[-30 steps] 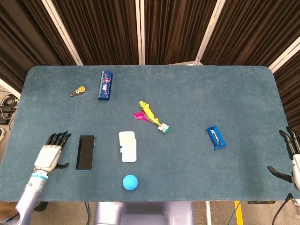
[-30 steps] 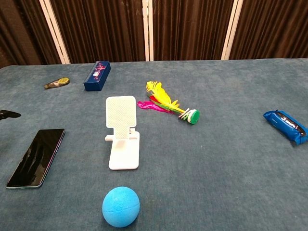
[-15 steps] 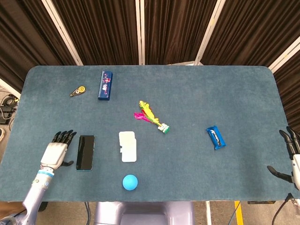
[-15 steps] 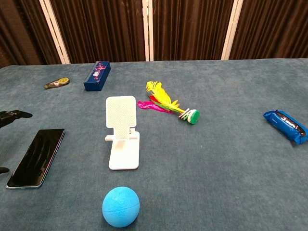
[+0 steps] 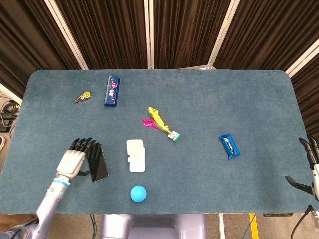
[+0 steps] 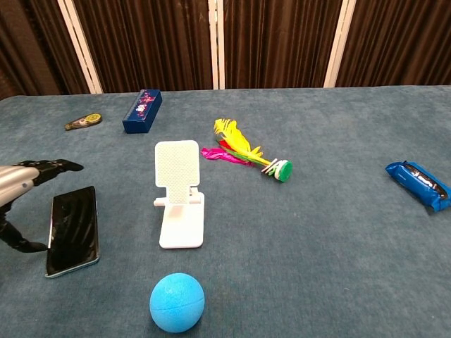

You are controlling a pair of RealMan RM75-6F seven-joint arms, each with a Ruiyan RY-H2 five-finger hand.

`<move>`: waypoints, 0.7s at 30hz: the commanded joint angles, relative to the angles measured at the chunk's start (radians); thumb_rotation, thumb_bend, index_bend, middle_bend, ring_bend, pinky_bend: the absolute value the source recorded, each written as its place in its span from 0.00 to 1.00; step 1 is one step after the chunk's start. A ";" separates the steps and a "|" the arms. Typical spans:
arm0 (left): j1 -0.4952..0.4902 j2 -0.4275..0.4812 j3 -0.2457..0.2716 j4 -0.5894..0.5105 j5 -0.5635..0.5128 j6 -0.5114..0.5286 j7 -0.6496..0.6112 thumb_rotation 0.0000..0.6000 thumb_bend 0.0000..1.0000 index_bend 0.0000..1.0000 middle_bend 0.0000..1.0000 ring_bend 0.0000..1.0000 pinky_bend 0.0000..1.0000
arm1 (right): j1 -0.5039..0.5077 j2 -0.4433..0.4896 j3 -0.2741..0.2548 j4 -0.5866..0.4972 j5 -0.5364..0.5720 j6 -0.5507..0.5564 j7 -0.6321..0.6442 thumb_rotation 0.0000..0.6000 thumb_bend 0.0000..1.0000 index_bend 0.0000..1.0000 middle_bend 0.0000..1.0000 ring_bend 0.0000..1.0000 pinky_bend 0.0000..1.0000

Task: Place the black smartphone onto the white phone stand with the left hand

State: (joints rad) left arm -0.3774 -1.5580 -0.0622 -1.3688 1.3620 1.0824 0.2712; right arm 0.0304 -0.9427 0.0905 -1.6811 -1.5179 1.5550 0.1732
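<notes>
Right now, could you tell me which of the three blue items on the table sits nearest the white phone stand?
The blue ball, just in front of the white phone stand; the blue box and blue snack packet lie much farther away.

Silver left hand, black fingers

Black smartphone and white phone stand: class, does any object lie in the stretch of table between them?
Nothing visible does. The black smartphone lies flat beside the left hand, and only bare blue cloth separates it from the white phone stand. The blue ball sits nearer the table's front edge, off that path.
</notes>
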 commanded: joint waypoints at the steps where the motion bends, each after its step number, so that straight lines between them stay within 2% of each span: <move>1: -0.024 -0.006 -0.010 -0.041 -0.013 -0.020 0.043 1.00 0.00 0.00 0.00 0.00 0.00 | 0.001 0.000 0.000 0.000 0.001 -0.002 -0.001 1.00 0.00 0.00 0.00 0.00 0.00; 7: -0.056 -0.014 -0.015 -0.088 -0.030 -0.052 0.097 1.00 0.00 0.00 0.00 0.00 0.00 | 0.002 -0.001 0.001 0.002 0.008 -0.007 -0.001 1.00 0.00 0.00 0.00 0.00 0.00; 11: -0.058 0.021 -0.014 -0.126 -0.021 -0.040 0.094 1.00 0.00 0.00 0.00 0.00 0.00 | 0.002 -0.001 0.003 0.005 0.015 -0.009 0.004 1.00 0.00 0.00 0.00 0.00 0.00; 15: -0.068 0.109 -0.001 -0.163 0.032 -0.041 0.045 1.00 0.00 0.00 0.00 0.00 0.00 | 0.003 -0.002 0.004 0.008 0.018 -0.013 0.003 1.00 0.00 0.00 0.00 0.00 0.00; 21: -0.148 0.248 0.041 -0.184 0.165 -0.137 -0.055 1.00 0.00 0.00 0.00 0.00 0.00 | 0.010 -0.010 0.006 0.008 0.032 -0.028 -0.028 1.00 0.00 0.00 0.00 0.00 0.00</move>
State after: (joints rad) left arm -0.4853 -1.3545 -0.0442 -1.5414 1.4695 0.9899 0.2659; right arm 0.0391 -0.9508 0.0959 -1.6726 -1.4895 1.5299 0.1497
